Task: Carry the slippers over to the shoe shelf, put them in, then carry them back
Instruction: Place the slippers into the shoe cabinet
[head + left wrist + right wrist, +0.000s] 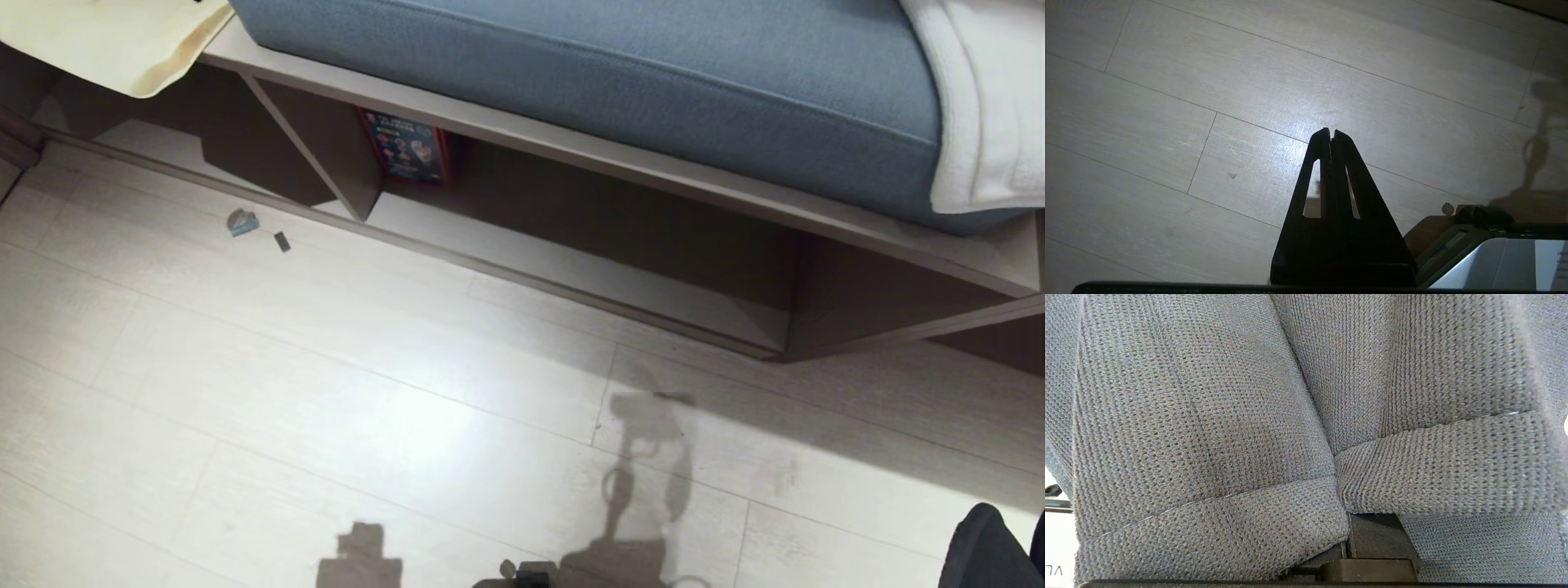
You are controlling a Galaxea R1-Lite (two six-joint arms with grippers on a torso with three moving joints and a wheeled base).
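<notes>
From the head view, the shoe shelf (571,269) runs slantwise across the upper part of the scene, a low open cubby in grey-beige laminate under a bench top, with an upright divider panel (314,143) splitting it into compartments. A colourful printed box (406,147) stands upright at the back, just right of the divider; the compartments otherwise show only their pale bases and dark back walls. A blue cushion (620,73) lies on top of the unit, with a white towel (988,98) draped over its right end and a cream cloth bag (122,41) hanging over the left end. On the pale plank floor (326,384) in front of the shelf lie a small scrap of litter (242,221) and a tiny dark piece (282,242) just beside it. Shadows of the robot fall on the floor near the lower edge, and neither arm shows here. In the left wrist view, the left tool (1331,132) hangs over bare floor planks with its two black fingers pressed together tip to tip and nothing between them; part of the robot's base (1486,249) sits close beside it. In the right wrist view, the slippers (1208,437) fill nearly the whole frame, two dark grey knitted uppers side by side with their hemmed edges close to the camera, and the right tool (1349,539) is clamped narrowly on them, its fingers almost wholly hidden under the cloth.
</notes>
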